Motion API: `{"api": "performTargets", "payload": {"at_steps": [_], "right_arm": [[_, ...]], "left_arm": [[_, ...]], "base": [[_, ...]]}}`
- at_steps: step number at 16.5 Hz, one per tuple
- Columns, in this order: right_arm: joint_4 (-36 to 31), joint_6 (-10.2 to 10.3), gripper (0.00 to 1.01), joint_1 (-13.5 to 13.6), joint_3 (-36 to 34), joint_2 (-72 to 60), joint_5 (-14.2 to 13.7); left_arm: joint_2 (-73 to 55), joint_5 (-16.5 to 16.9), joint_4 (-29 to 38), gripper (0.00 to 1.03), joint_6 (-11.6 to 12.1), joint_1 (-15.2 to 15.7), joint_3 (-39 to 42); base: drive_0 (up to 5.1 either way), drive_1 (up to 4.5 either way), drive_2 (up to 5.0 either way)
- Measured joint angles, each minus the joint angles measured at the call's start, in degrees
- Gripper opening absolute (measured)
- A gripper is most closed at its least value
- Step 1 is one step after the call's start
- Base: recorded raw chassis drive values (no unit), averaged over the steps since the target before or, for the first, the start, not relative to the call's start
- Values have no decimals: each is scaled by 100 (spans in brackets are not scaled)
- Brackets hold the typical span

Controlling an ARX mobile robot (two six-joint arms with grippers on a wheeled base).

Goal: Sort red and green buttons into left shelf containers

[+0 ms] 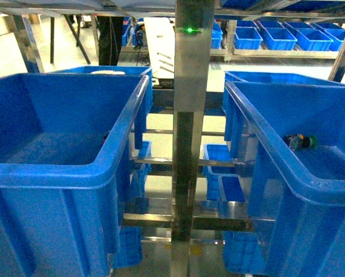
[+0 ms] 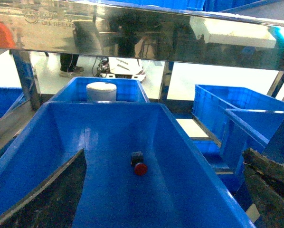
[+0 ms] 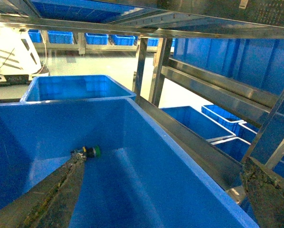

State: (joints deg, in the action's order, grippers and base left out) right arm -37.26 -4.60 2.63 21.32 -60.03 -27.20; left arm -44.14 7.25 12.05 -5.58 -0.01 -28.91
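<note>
in the head view, the nearest things are two big blue crates: the left crate [image 1: 74,173] fills the lower left of the frame and the right crate [image 1: 299,184] fills the lower right, with a steel shelf post [image 1: 187,144] standing between them in the middle. a green button [image 1: 300,141] lies inside the right crate, near its left wall, at the middle right of the frame. in the left wrist view, the left gripper [image 2: 146,199] shows only as two dark fingers, one at the lower left corner and one at the lower right edge; they stand wide apart with nothing between them. below them, on the floor of the left crate, a red button [image 2: 138,164] lies near the middle of the frame, with its red cap toward the camera. in the right wrist view, the right gripper [image 3: 156,194] has also its fingers spread wide and holds nothing; the tip of the finger at the lower left is just beside the green button. farther back, behind each near crate stands another blue crate, and a white round object [image 2: 101,91] sits in the back one at the upper middle of the left wrist view. far away, at the upper right of the head view, a row of smaller blue bins [image 1: 288,37] stands on a shelf.
</note>
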Motion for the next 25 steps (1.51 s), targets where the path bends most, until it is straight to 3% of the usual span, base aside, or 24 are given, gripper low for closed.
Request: {"api": "performTargets", "payload": {"at_steps": [1, 2, 3, 4, 5, 10, 11, 23, 25], "right_arm": [[-7, 2, 98, -2, 0, 0, 24], [-105, 116, 91, -166, -48, 61, 798], [-166, 271, 76, -273, -295, 328, 1943], [-177, 328, 65, -264, -553, 549, 2505], [-175, 345, 56, -254, -713, 686, 2715], [-2, 374, 10, -267, -1276, 1401, 2719], [81, 367, 1, -267, -1377, 1582, 2719], [852, 396, 2, -267, -2070, 3082, 2719], [1526, 396, 2, -267, -2070, 3814, 2719]], "left_arm": [[26, -306, 372, 92, 111, -7, 111], [184, -592, 579, 83, 273, -11, 310], [461, -708, 691, 68, 387, -11, 748], [590, -737, 734, 57, 435, 13, 1032], [671, -726, 776, 48, 455, 9, 1211], [1266, -728, 881, 3, 457, 0, 1829], [1397, -728, 859, 2, 463, 0, 1958], [2549, -728, 334, 2, 463, 0, 2594], [2964, -732, 275, 2, 466, 0, 2815]], "base": [[0, 0, 0], [0, 0, 0], [0, 0, 0], [0, 0, 0], [0, 0, 0], [0, 0, 0], [0, 0, 0], [0, 0, 0], [0, 0, 0]]}}
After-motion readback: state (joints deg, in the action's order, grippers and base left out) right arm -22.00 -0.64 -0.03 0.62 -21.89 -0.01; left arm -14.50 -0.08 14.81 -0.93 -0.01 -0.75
